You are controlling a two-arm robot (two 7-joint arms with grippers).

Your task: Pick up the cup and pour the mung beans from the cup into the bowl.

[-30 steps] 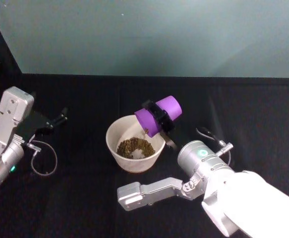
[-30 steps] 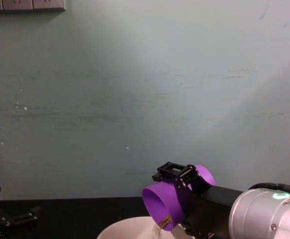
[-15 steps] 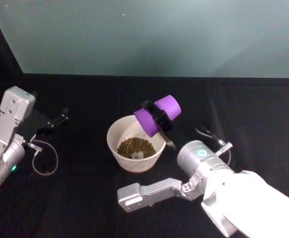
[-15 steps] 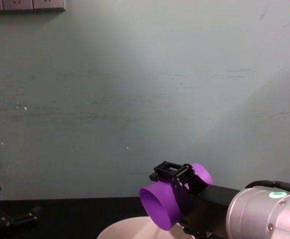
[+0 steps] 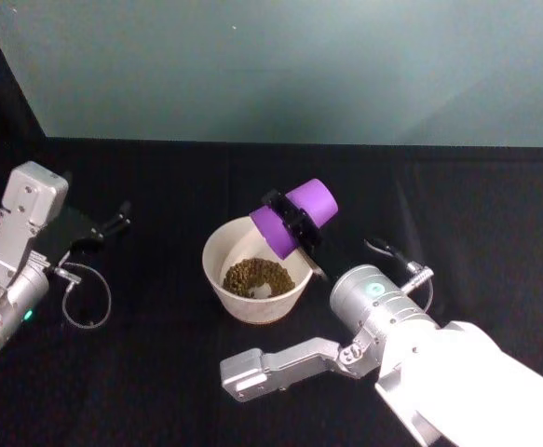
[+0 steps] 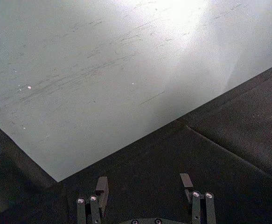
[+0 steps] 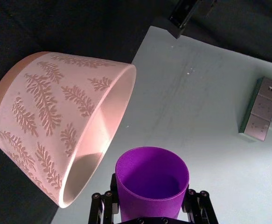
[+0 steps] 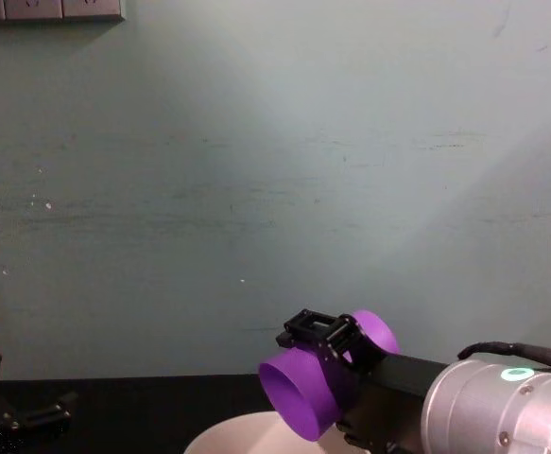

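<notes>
Black cloth table [image 5: 150, 372], with a pale teal wall [image 5: 299, 65] right behind its far edge. Socket plates [image 8: 48, 8] sit high on that wall in the chest view.

The bowl [image 5: 211, 253] is at about the middle of the table, with the mung beans [image 5: 255, 276] heaped in its bottom. The head view gives me the beans. The right wrist view gives me the bowl's outside: fern-leaf print and a darker band at the base. That wrist view also looks straight into the cup [image 7: 150, 179], which is plain purple on the walls and bottom. In the chest view the cup is side-on, mouth toward the robot's left, above the bowl's rim.

Right gripper [image 5: 291, 222] is clamped across the cup's middle, one jaw on each side, closed to the cup's width. The cup is tipped steeply, mouth down over the bowl's far right rim. I can't tell whether the lip touches the rim.

Left gripper [image 5: 113, 223] is near the table's left edge, jaws wide apart with nothing between them. Past them, the left wrist view shows cloth and wall.
</notes>
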